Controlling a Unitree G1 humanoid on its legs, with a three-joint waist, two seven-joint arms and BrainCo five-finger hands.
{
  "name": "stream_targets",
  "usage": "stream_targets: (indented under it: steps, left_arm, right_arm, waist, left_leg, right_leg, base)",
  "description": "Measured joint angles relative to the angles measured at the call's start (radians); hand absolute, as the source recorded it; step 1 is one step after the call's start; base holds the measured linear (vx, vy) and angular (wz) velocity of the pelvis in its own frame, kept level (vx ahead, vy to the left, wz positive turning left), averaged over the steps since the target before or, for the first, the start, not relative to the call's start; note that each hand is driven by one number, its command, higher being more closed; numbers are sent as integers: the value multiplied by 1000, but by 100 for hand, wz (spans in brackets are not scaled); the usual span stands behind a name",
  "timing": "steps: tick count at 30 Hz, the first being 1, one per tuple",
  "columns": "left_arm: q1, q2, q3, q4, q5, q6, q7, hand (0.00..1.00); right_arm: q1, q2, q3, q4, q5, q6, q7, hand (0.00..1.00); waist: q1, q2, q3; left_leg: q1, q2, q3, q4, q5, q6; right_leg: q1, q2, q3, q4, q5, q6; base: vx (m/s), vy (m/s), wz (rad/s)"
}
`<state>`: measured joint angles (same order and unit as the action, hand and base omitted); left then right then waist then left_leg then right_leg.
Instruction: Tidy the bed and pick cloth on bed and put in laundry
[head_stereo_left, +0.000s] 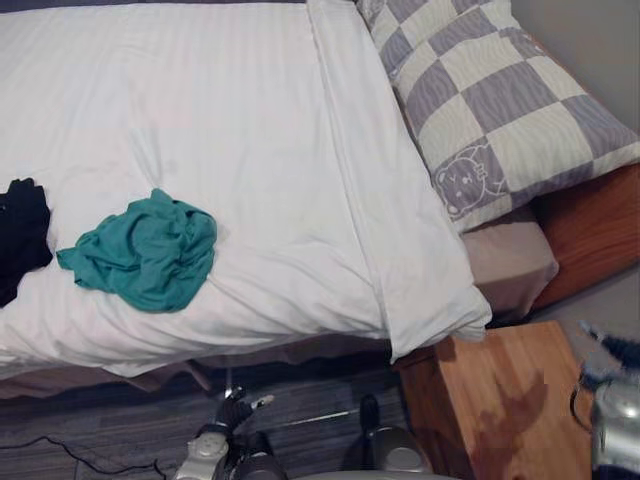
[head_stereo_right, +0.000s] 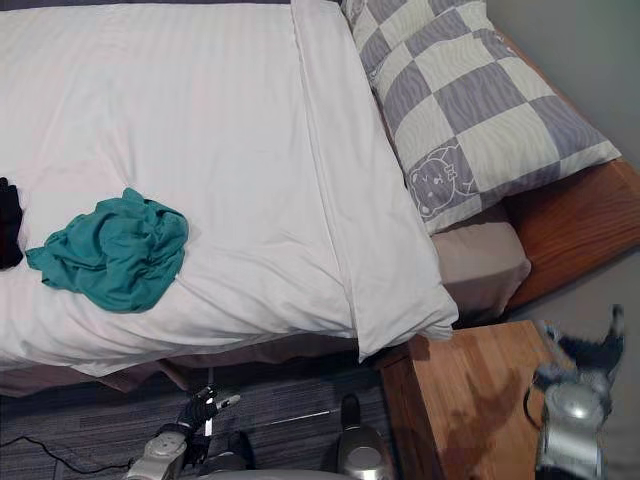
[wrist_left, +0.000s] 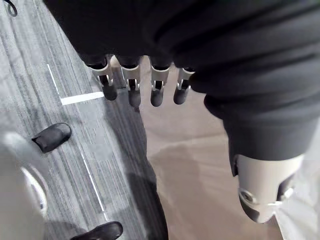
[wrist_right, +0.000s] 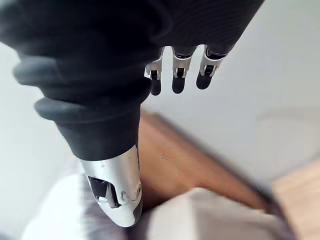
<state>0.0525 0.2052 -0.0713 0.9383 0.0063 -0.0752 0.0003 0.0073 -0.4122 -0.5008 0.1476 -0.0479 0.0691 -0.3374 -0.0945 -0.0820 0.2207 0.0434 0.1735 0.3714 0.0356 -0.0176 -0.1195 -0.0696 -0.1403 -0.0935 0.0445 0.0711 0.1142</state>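
Two cloths lie on my bed (head_stereo_left: 230, 110) — one teal cloth (head_stereo_left: 140, 250) at 8 o'clock, one black cloth (head_stereo_left: 22, 230) at 9, by the edge. One checked pillow (head_stereo_left: 500, 100) sits at 2. My left hand (head_stereo_left: 230, 412) and right hand (head_stereo_right: 585, 352) hang empty, fingers straight.

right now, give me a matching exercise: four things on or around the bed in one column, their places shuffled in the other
Things:
1. crumpled teal cloth
2. black cloth
3. grey-and-cream checked pillow
4. wooden bedside table

Places:
a. beside the bed, off its near corner
b. on the white duvet, at its far left
c. at the head of the bed
d. on the white duvet near its front edge, right of the other garment

Pairs: 1-d, 2-b, 3-c, 4-a
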Motion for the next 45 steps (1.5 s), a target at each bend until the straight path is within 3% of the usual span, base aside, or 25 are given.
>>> stream_targets:
  steps: [3,6,8,10,14,18,20,21,26,28,31,32,34,39,40,42,45]
  left_arm:
    - [15,2,0,7,-1,12,0,0]
    - [5,4,1,7,-12,13,-1,0]
    - [-34,0,0,4,-22,12,-1,0]
    - [-79,-3,-1,-3,-50,11,-1,0]
    - [-105,-13,-17,-3,-84,-10,-1,0]
    - [-162,-31,-55,27,-93,-29,-1,0]
    - [-175,-39,-54,40,-95,-42,0,0]
    - [-194,-45,-55,51,-99,-47,0,0]
    - [-203,-78,-53,47,-111,-69,0,0]
    - [-203,-79,-51,45,-114,-88,0,0]
    - [-200,-80,-51,46,-114,-99,-1,0]
    - [-197,-80,-51,46,-114,-104,0,0]
    - [-186,-79,-45,45,-115,-109,1,0]
    - [-187,-81,-41,46,-122,-83,39,0]
    - [-185,-82,-40,46,-122,-80,48,0]
    - [-180,-83,-8,51,-152,-74,73,0]
    - [-161,-75,22,51,-196,-65,83,0]
  right_arm:
    - [-179,-58,94,61,9,25,12,100]
    - [-387,-128,184,231,56,29,36,100]
    - [-569,-194,244,343,99,24,62,100]
    - [-759,-245,313,427,161,12,83,100]
    - [-849,-250,372,502,239,-18,101,100]
    - [-833,-238,387,542,309,-25,101,100]
    - [-791,-211,383,542,317,-35,100,100]
    - [-727,-179,367,503,325,-70,99,100]
    - [-607,-52,323,420,352,-138,129,100]
    - [-528,23,320,390,352,-176,148,100]
    - [-410,78,312,378,351,-185,190,100]
    - [-371,90,309,382,347,-185,208,0]
    - [-244,121,313,497,309,-171,242,0]
    - [-38,224,367,843,192,-19,337,0]
    - [-14,234,380,860,172,-17,354,0]
    - [61,250,401,869,74,-25,408,0]
    - [67,238,397,865,74,-50,401,0]
  waist:
    - [20,-5,-2]
    - [46,7,11]
    - [61,39,70]
    - [81,88,141]
    - [115,143,192]
    - [115,186,227]
    - [111,187,230]
    - [103,186,236]
    - [71,173,241]
    - [57,145,239]
    - [49,112,227]
    - [48,105,223]
    - [40,86,213]
    - [14,87,210]
    - [13,88,209]
    - [0,90,209]
    - [5,79,199]
  left_leg:
    - [-20,-1,-13,5,-1,1]
    - [-84,2,-58,58,-3,6]
    - [-147,7,-97,128,-11,15]
    - [-228,11,-128,186,-17,21]
    - [-320,6,-152,224,-19,26]
    - [-405,-18,-158,276,-30,49]
    - [-417,-26,-147,294,-40,59]
    - [-419,-36,-139,306,-47,63]
    - [-413,-28,-128,384,-104,60]
    - [-393,-16,-123,395,-114,53]
    - [-344,-16,-119,365,-109,46]
    - [-321,-17,-119,346,-106,42]
    - [-259,-20,-117,274,-85,32]
    - [-222,-27,-99,184,-51,24]
    - [-219,-21,-93,203,-64,26]
    - [-222,38,-62,386,-111,17]
    - [-202,56,-61,476,-116,18]
  right_leg:
    - [-3,-3,-11,-9,1,1]
    - [-16,-7,-45,-9,12,0]
    - [-35,-11,-74,5,22,-10]
    - [-82,-14,-98,12,38,-10]
    - [-160,-24,-111,48,39,-10]
    - [-283,-66,-97,184,-13,-5]
    - [-321,-82,-79,241,-40,1]
    - [-349,-99,-63,299,-71,7]
    - [-376,-118,-38,427,-149,7]
    - [-371,-116,-34,451,-169,2]
    - [-325,-106,-37,428,-169,1]
    - [-303,-104,-41,410,-169,1]
    - [-235,-91,-53,334,-149,1]
    - [-198,-76,-63,234,-106,5]
    - [-192,-74,-60,238,-109,7]
    - [-108,-77,-77,256,-130,16]
    - [-29,-101,-98,247,-137,19]
  base:
    - [-37,-1,13]
    - [-27,-1,43]
    - [-55,7,48]
    - [-96,33,35]
    - [-63,42,20]
    - [-31,50,12]
    - [-13,41,-6]
    - [-7,13,-4]
    - [-21,-46,-8]
    - [16,-94,-9]
    - [41,-43,-8]
    - [61,-28,-4]
    - [81,-20,-2]
    - [110,-5,-5]
    - [127,11,-23]
    - [115,46,-3]
    - [23,96,13]
